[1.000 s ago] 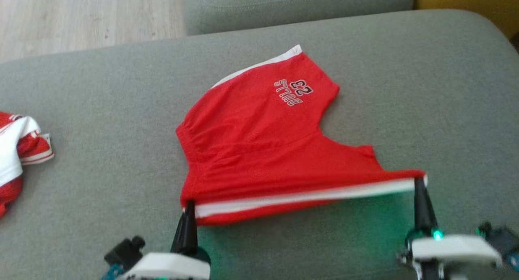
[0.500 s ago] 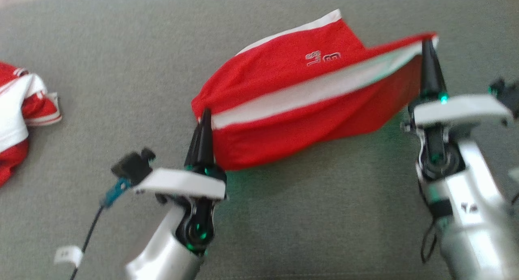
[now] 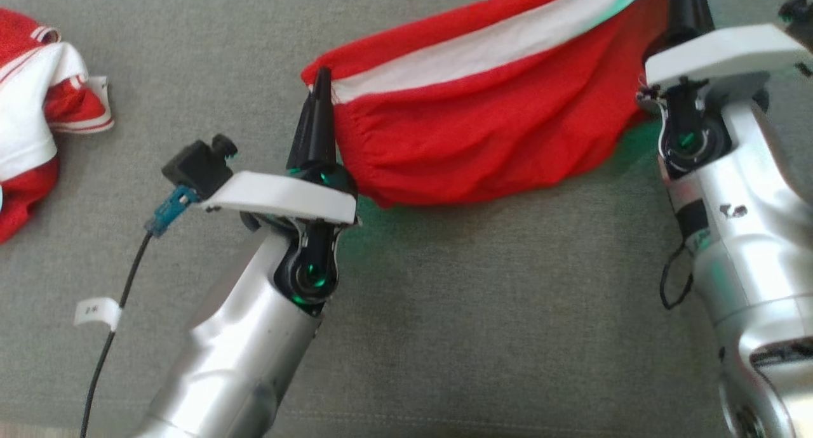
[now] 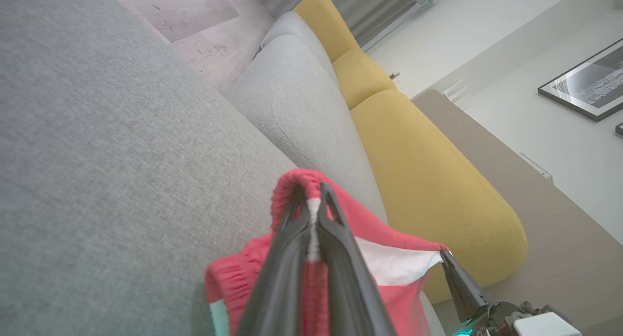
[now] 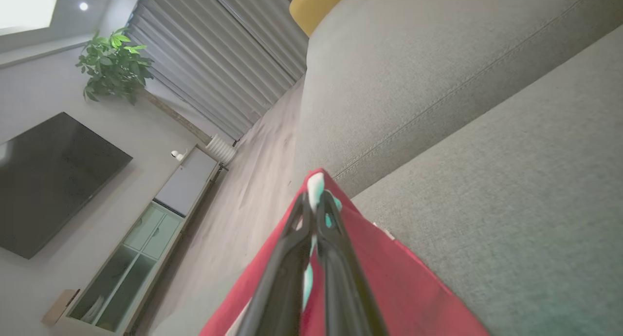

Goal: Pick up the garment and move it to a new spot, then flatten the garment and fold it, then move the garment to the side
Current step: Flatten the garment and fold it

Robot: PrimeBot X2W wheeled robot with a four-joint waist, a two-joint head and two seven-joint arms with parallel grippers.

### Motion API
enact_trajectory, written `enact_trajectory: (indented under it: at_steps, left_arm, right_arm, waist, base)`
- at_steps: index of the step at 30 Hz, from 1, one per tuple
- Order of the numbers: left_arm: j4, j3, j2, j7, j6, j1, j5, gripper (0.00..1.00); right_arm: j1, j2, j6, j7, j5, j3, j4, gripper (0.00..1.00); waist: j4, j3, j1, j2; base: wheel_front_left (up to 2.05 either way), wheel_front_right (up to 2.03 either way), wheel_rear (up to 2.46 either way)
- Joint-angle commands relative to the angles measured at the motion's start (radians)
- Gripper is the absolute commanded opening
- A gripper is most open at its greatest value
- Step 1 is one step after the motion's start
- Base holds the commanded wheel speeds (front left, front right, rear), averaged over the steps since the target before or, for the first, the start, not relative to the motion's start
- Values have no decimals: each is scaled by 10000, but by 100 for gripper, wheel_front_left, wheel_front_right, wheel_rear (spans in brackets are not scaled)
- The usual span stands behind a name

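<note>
At the far left of the head view, a crumpled red-and-white heap of clothing (image 3: 32, 127) lies on the grey fabric sofa cushion (image 3: 476, 336). Just right of it, a small white paper tag (image 3: 96, 311) wraps a black cable (image 3: 108, 349); its faint marking is too small to read.

The left gripper (image 3: 319, 82) has both dark fingers pinched together on the gathered waistband corner of the red shorts with a white side stripe (image 3: 483, 133). Its wrist view shows the white strip squeezed between them. The shorts hang stretched between the two arms, low over the cushion. At the upper right, the right gripper (image 3: 685, 0) is clamped on the opposite corner.

The left wrist view shows a pale wood floor (image 4: 194, 19), mustard-yellow cushions (image 4: 428, 180) and a framed black-and-white picture (image 4: 584, 83) on a white wall. The right wrist view shows a dark flat television (image 5: 48, 180), a leafy green plant (image 5: 114, 65) and grey vertical blinds (image 5: 229, 58).
</note>
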Motion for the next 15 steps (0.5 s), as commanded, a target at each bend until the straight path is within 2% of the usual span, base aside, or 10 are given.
enact_trajectory:
  at_steps: [1,2,3,4,5,6,9,15]
  left_arm:
    - [-176,197,85,-78,14,-284,-52,0]
    - [-68,194,85,-78,14,-349,-33,0]
    - [44,162,85,-78,14,-390,-36,0]
    - [137,164,85,-78,14,-424,-59,19]
    - [228,209,85,-78,14,-453,-27,51]
    - [288,242,85,-78,14,-460,63,100]
    - [508,456,85,-78,14,-346,459,100]
    - [956,1251,84,-78,17,101,2423,100]
  right_arm:
    - [-353,126,35,-148,-118,203,-152,0]
    - [-480,144,35,-229,-146,193,71,0]
    - [-600,168,35,-328,-168,149,318,28]
    - [-733,213,35,-380,-178,161,506,100]
    - [-842,257,35,-405,-183,187,702,100]
    - [-938,290,35,-464,-222,237,846,100]
    - [-1033,271,35,-693,-511,508,1092,100]
    - [-790,-211,35,-979,-1654,900,1377,100]
  waist:
    - [89,157,-2,0]
    - [99,188,-2,0]
    - [104,208,-2,0]
    - [97,265,-2,0]
    - [89,304,-2,0]
    - [81,328,-2,0]
    - [63,359,-2,0]
    - [41,218,-2,0]
  base:
    - [0,0,0]
    - [0,0,0]
    - [0,0,0]
    - [0,0,0]
    - [0,0,0]
    - [0,0,0]
    - [0,0,0]
    - [0,0,0]
